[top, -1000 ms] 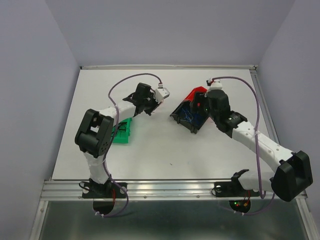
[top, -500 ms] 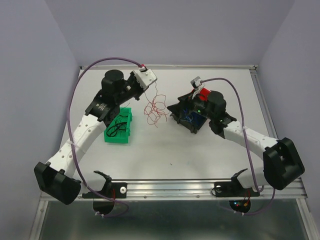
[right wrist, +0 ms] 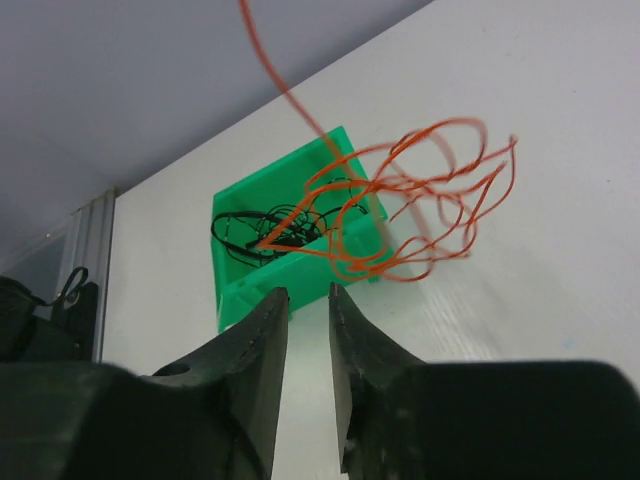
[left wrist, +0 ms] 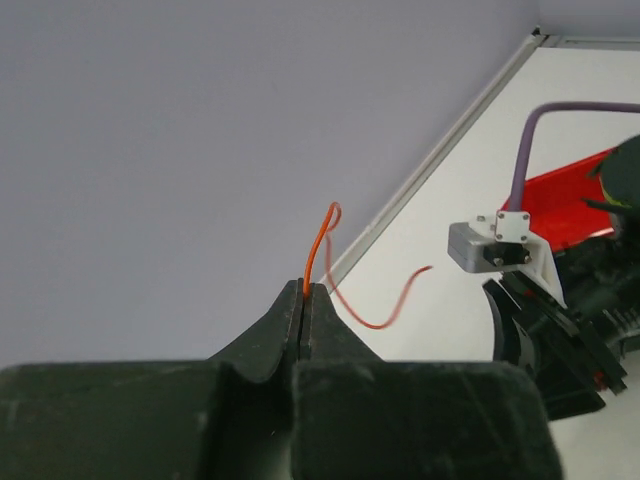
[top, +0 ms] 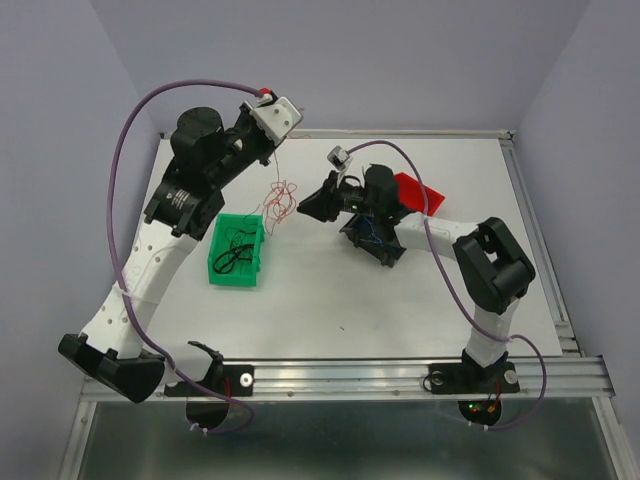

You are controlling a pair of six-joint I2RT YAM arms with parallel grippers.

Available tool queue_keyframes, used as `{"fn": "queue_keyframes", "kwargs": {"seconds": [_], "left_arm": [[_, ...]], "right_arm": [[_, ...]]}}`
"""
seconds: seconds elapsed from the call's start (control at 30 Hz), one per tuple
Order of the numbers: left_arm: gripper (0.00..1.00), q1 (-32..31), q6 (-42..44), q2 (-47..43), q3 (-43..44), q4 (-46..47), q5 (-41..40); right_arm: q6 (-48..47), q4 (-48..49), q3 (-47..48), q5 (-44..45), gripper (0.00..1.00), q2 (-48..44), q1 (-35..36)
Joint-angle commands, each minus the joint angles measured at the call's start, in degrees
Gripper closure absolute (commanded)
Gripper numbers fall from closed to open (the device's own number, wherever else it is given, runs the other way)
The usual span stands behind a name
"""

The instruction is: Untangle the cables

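Left gripper [left wrist: 303, 292]: clenched on red cable [right wrist: 400, 182], strand vertical, loops hanging below. Right gripper [right wrist: 308, 300]: narrowly parted, empty; loops upper right of jaws in wrist view, near, untouched.

I see soft, even light and weak shadows; the red cable [right wrist: 385, 185] looks blurred at centre right.
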Motion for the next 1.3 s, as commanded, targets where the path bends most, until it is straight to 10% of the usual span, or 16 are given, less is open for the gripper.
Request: {"fn": "queue_keyframes", "kwargs": {"seconds": [0.0, 0.13, 0.5, 1.13, 1.27], "left_arm": [[1.00, 0.2, -1.1, -0.5, 2.5, 4.7, -5.2], [1.00, 0.1, -2.1, -0.5, 5.6, 5.7, -2.0], [1.00, -0.3, -6.1, 2.3, 16.6, 4.8, 0.7], [1.00, -0.4, -2.9, 6.1, 32.2, 33.3, -7.2], [1.00, -0.8, -4.3, 6.0, 29.6, 33.6, -5.2]], "right_arm": [[1.6, 7.4, 0.2, -1.5, 0.72, -2.1, 0.6], [0.7, 11.6, -2.5, -1.5, 0.14, -4.0, 2.1], [-1.0, 11.8, 8.5, 8.4, 0.04, 6.7, 3.4], [-3.7, 11.1, -2.7, 14.4, 0.32, 4.8, 5.4], [-3.8, 11.1, -4.0, 15.0, 0.73, 2.6, 5.5]]}}
